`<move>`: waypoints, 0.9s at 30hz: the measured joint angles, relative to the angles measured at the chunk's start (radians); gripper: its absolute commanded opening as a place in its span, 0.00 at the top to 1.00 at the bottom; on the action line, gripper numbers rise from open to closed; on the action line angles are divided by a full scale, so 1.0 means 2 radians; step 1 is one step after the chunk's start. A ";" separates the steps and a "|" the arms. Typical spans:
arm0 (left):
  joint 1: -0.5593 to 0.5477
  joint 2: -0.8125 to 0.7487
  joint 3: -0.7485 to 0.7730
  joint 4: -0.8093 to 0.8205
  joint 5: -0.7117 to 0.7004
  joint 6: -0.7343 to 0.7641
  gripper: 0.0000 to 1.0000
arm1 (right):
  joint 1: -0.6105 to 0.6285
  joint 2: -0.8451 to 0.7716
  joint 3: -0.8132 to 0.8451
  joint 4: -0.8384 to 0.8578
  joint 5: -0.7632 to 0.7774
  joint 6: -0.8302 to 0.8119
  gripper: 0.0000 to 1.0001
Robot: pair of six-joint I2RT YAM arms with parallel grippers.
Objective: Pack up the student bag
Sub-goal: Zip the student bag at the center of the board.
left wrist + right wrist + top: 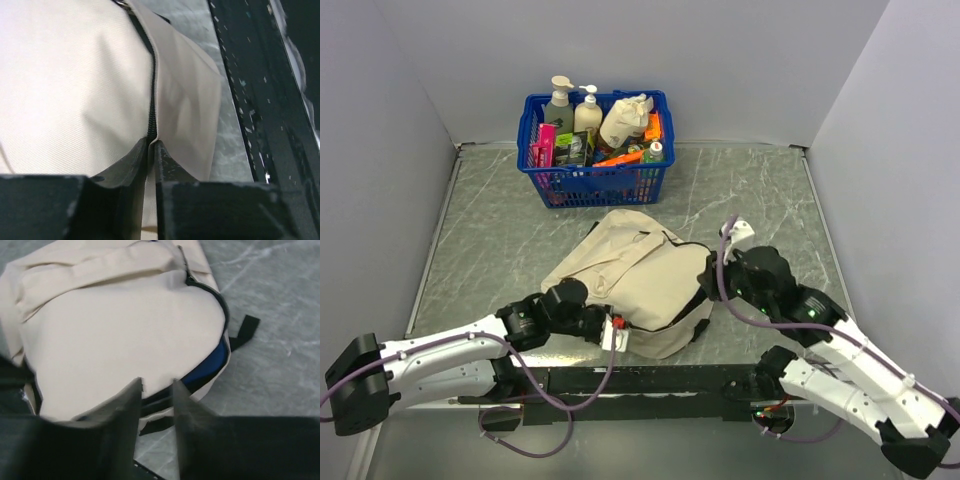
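Note:
The beige student bag (640,280) lies on its side in the middle of the table. My left gripper (610,333) is at its near edge. In the left wrist view the gripper (151,142) is shut on the bag (75,75), pinching a fold of fabric at the black zipper (152,90). My right gripper (708,285) is at the bag's right side. In the right wrist view it (156,383) is open, its tips still short of the bag's (125,325) zipper edge. The zipper gapes there and shows something blue (212,362) inside.
A blue plastic basket (535,150) with bottles and several small items stands at the back of the table. A black rail (650,382) runs along the near edge, close to the bag, and shows in the left wrist view (270,100). A black strap end (243,330) lies on the marble surface.

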 measured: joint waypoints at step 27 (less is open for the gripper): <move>-0.098 0.075 0.086 0.077 0.009 -0.102 0.72 | -0.002 -0.127 -0.138 0.055 -0.114 0.146 0.24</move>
